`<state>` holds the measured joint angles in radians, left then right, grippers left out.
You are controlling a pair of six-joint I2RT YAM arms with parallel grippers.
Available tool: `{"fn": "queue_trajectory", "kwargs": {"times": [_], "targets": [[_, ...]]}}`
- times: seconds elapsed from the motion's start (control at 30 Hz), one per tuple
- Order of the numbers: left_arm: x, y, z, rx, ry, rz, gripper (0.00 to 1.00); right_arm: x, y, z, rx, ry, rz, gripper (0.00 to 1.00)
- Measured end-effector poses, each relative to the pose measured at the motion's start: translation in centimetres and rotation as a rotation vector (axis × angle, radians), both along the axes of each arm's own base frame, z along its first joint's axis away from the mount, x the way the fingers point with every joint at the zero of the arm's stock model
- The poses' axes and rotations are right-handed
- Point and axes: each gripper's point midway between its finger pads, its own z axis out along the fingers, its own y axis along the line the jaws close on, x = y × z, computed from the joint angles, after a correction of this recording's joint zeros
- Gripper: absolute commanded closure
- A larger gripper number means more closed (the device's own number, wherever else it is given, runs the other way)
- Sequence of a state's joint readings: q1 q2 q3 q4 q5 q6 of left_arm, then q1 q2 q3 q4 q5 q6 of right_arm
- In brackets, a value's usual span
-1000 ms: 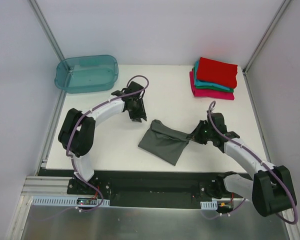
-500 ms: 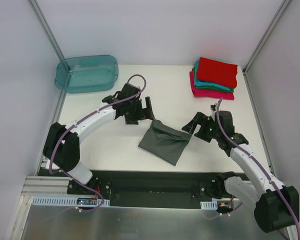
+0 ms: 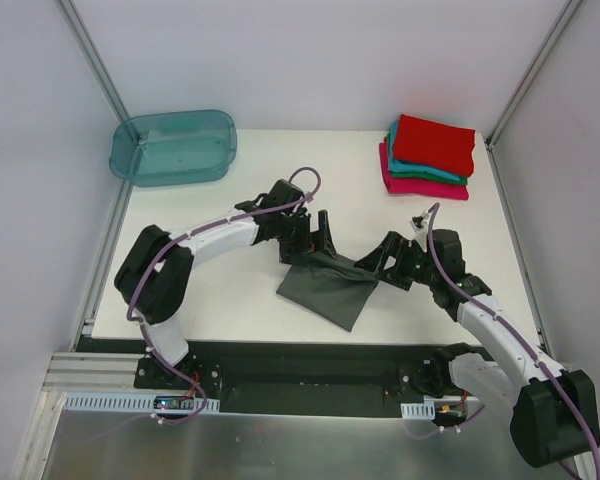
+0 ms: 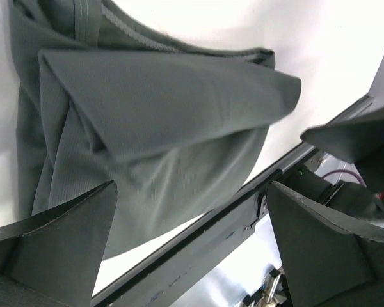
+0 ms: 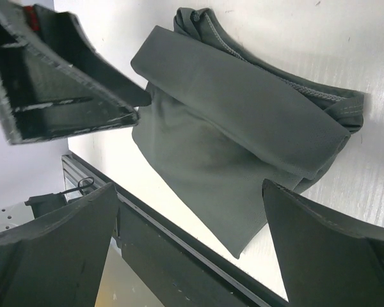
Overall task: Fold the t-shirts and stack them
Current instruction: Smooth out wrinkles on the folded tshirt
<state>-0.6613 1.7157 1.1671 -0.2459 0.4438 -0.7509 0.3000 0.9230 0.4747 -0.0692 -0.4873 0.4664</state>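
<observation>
A dark grey t-shirt [image 3: 325,287] lies folded into a rough, uneven shape on the white table near its front edge. My left gripper [image 3: 313,240] hangs open over the shirt's back-left corner, and my right gripper [image 3: 380,257] hangs open over its right corner. In the left wrist view the shirt [image 4: 160,121] spreads out below the open left gripper [image 4: 191,187], which holds nothing. Seen from the right wrist, the shirt [image 5: 237,134] lies under the open, empty right gripper [image 5: 189,187]. Folded red [image 3: 435,142], teal [image 3: 420,170] and magenta t-shirts [image 3: 425,187] are stacked at the back right.
A translucent teal tub [image 3: 173,147] stands at the back left corner. The black front rail [image 3: 300,350] of the table runs just below the grey shirt. White walls close in the table on three sides. The left gripper's fingers [image 5: 57,83] show in the right wrist view.
Both grippers have opened wide. The left arm has swung right and forward to the grey shirt's back-left corner. The right gripper has shifted slightly left at the shirt's right corner.
</observation>
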Motion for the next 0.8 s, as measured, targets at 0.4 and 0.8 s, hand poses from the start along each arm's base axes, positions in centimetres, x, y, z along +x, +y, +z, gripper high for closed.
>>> {"fn": "queue_trajectory", "kwargs": {"times": [0.4,0.8], "targets": [[7.2,-4.7,-1.9,-0.047,0.002,0.025,0.01,-0.1,-0.5,-0.7,-0.044,-0.003,0.010,0.04],[11.4,-0.6,-4.6,0.009,0.041,0.173,0.01,0.2,-1.1,-0.6,-0.118,-0.006,0.019,0.04]]}}
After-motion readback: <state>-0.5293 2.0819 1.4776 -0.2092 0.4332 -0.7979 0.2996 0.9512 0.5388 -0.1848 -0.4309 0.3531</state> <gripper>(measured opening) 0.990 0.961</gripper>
